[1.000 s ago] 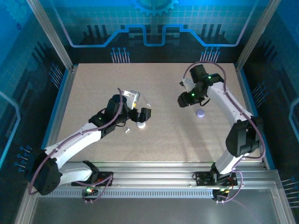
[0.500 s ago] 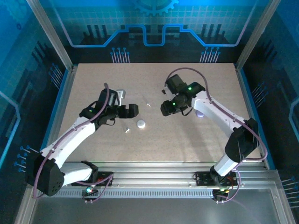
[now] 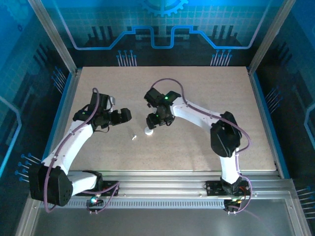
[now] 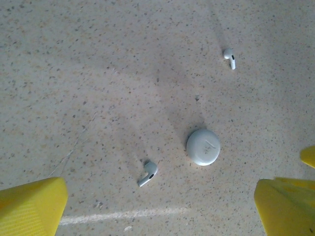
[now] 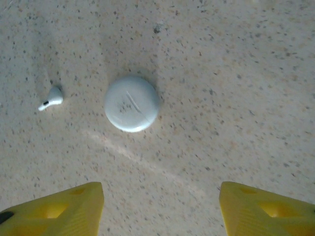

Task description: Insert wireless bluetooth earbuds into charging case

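From above, the charging case point(image 3: 148, 131) lies closed and flat near the middle of the tabletop point(image 3: 172, 157), well apart from every edge. The right hand point(image 3: 153, 120) hangs just beyond it, so close that the case peeks out at the hand's near side. The left hand point(image 3: 120, 116) sits off to the case's left, with a clear gap between them. One earbud point(image 3: 133, 137) is a white speck on the tabletop near the case, on its near-left side.

The left wrist view adds a second earbud point(image 4: 229, 58), which lies well apart from the case and on the other side of it from the first. This view also shows the left hand's yellow fingers point(image 4: 32, 206) spread wide at the bottom corners, with bare tabletop between them.

The right wrist view gives the case close up, showing a faint slanted mark on its lid, with the nearer earbud on its side beside it, not touching. The right hand's fingers point(image 5: 59, 209) stand apart on either side and grip nothing.

Bare speckled tabletop surrounds the case on all sides.
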You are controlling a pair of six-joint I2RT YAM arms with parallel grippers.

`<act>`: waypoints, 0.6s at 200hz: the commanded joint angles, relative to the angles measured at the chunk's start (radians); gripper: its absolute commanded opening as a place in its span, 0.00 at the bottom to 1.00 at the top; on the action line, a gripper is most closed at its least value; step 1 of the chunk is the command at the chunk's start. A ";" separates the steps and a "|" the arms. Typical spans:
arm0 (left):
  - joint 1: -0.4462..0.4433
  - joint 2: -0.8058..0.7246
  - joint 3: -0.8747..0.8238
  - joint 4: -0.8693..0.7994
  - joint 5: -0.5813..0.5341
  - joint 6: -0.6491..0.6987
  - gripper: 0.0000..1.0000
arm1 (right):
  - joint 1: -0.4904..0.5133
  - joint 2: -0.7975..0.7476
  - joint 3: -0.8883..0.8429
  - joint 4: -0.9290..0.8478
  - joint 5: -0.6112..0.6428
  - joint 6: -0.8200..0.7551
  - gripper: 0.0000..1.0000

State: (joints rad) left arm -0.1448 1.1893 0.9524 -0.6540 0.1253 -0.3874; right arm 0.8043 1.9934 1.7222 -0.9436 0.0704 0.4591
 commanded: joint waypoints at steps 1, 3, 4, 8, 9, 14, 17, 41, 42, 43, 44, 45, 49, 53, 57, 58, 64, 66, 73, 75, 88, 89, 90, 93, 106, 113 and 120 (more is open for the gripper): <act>0.034 -0.043 -0.012 -0.049 0.019 -0.008 0.98 | 0.017 0.069 0.076 -0.043 -0.016 0.082 0.66; 0.037 -0.044 -0.013 -0.049 0.019 -0.007 0.98 | 0.018 0.076 0.083 -0.045 -0.016 0.091 0.66; 0.038 -0.044 -0.013 -0.049 0.019 -0.007 0.98 | 0.018 0.079 0.085 -0.046 -0.017 0.096 0.67; 0.044 -0.047 -0.016 -0.050 0.020 -0.007 0.98 | 0.018 0.090 0.093 -0.047 -0.020 0.115 0.67; 0.045 -0.048 -0.016 -0.052 0.020 -0.008 0.98 | 0.018 0.092 0.095 -0.047 -0.020 0.119 0.67; 0.051 -0.051 -0.019 -0.052 0.020 -0.007 0.98 | 0.018 0.104 0.102 -0.047 -0.025 0.139 0.67; 0.054 -0.053 -0.021 -0.052 0.022 -0.007 0.98 | 0.019 0.110 0.106 -0.047 -0.026 0.153 0.67; 0.074 -0.057 -0.027 -0.057 0.026 -0.003 0.98 | 0.022 0.158 0.134 -0.063 -0.033 0.289 0.69; 0.074 -0.056 -0.027 -0.057 0.027 -0.002 0.98 | 0.022 0.160 0.134 -0.064 -0.034 0.294 0.69; 0.074 -0.057 -0.027 -0.057 0.027 -0.001 0.98 | 0.021 0.162 0.134 -0.065 -0.034 0.300 0.69; 0.075 -0.057 -0.027 -0.056 0.028 -0.002 0.98 | 0.021 0.163 0.135 -0.065 -0.034 0.306 0.69; 0.075 -0.057 -0.027 -0.056 0.029 -0.003 0.98 | 0.021 0.166 0.136 -0.066 -0.035 0.311 0.69; 0.077 -0.057 -0.028 -0.055 0.031 -0.002 0.98 | 0.022 0.173 0.140 -0.066 -0.037 0.330 0.69; 0.079 -0.057 -0.029 -0.054 0.034 -0.002 0.98 | 0.021 0.179 0.144 -0.066 -0.039 0.348 0.69; 0.080 -0.056 -0.029 -0.052 0.036 -0.002 0.98 | 0.022 0.185 0.147 -0.064 -0.041 0.367 0.69; 0.080 -0.056 -0.029 -0.052 0.037 -0.003 0.98 | 0.022 0.186 0.147 -0.064 -0.041 0.370 0.69; 0.082 -0.056 -0.029 -0.052 0.039 -0.004 0.98 | 0.023 0.194 0.150 -0.064 -0.044 0.398 0.69; 0.082 -0.056 -0.029 -0.052 0.041 -0.003 0.98 | 0.024 0.196 0.152 -0.063 -0.045 0.407 0.69; 0.083 -0.054 -0.029 -0.050 0.045 -0.004 0.98 | 0.023 0.206 0.156 -0.063 -0.047 0.438 0.69; 0.083 -0.054 -0.029 -0.050 0.044 -0.005 0.98 | 0.025 0.208 0.157 -0.063 -0.048 0.447 0.68; 0.083 -0.053 -0.029 -0.049 0.048 -0.006 0.98 | 0.027 0.218 0.165 -0.055 -0.048 0.494 0.67; 0.083 -0.053 -0.029 -0.048 0.048 -0.006 0.98 | 0.028 0.218 0.166 -0.054 -0.048 0.498 0.67; 0.083 -0.053 -0.029 -0.047 0.049 -0.006 0.98 | 0.028 0.218 0.165 -0.054 -0.047 0.502 0.67; 0.083 -0.052 -0.029 -0.046 0.051 -0.005 0.98 | 0.029 0.220 0.167 -0.054 -0.043 0.514 0.67; 0.084 -0.051 -0.030 -0.042 0.057 -0.008 0.97 | 0.033 0.227 0.170 -0.043 -0.044 0.566 0.68; 0.084 -0.051 -0.031 -0.041 0.060 -0.009 0.97 | 0.034 0.229 0.168 -0.037 -0.044 0.600 0.70; 0.083 -0.051 -0.032 -0.039 0.062 -0.010 0.97 | 0.037 0.232 0.167 -0.035 -0.036 0.635 0.71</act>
State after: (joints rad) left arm -0.0727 1.1477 0.9386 -0.6769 0.1528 -0.3874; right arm 0.8162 2.2063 1.8606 -0.9745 0.0406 0.9279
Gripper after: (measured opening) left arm 0.975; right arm 0.693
